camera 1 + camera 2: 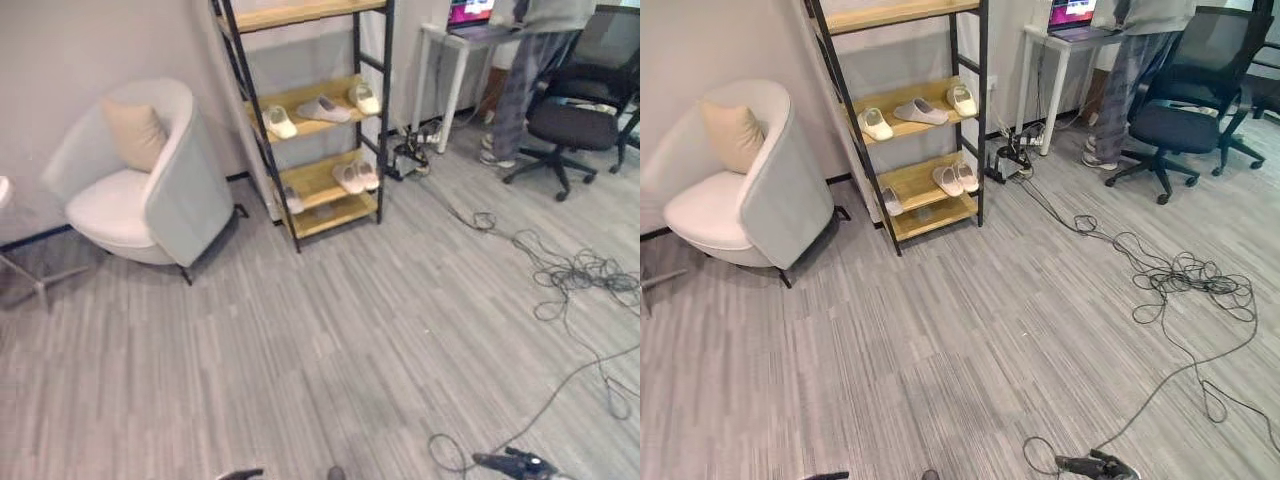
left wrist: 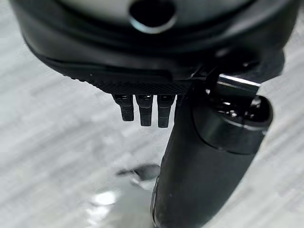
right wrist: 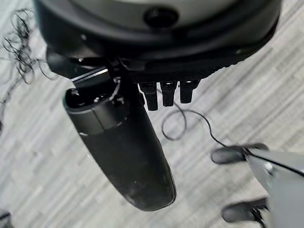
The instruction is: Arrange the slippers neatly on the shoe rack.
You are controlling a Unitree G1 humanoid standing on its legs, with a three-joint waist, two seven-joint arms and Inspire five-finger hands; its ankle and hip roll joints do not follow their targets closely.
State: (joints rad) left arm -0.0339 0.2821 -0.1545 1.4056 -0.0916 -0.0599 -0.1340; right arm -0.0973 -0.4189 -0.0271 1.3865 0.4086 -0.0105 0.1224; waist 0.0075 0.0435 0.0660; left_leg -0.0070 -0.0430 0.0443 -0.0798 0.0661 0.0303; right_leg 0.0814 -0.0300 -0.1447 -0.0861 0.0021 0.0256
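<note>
The shoe rack (image 1: 372, 120) has a black frame and wooden shelves and stands against the far wall. On its middle shelf lie a cream slipper (image 1: 281, 122), a grey slipper (image 1: 322, 109) and another cream slipper (image 1: 363, 98). The shelf below holds a pale pink pair (image 1: 355, 176) side by side and a single light slipper (image 1: 292, 200) at its left end. My left hand (image 2: 209, 156) hangs over bare floor, far from the rack, its fingers straight and holding nothing. My right hand (image 3: 123, 152) hangs the same way, open and empty.
A white armchair (image 1: 150, 190) with a beige cushion (image 1: 133, 133) stands left of the rack. Loose black cables (image 1: 1180, 280) sprawl over the floor on the right. Beyond them are a black office chair (image 1: 575, 120) and a person (image 1: 525, 70) at a white desk.
</note>
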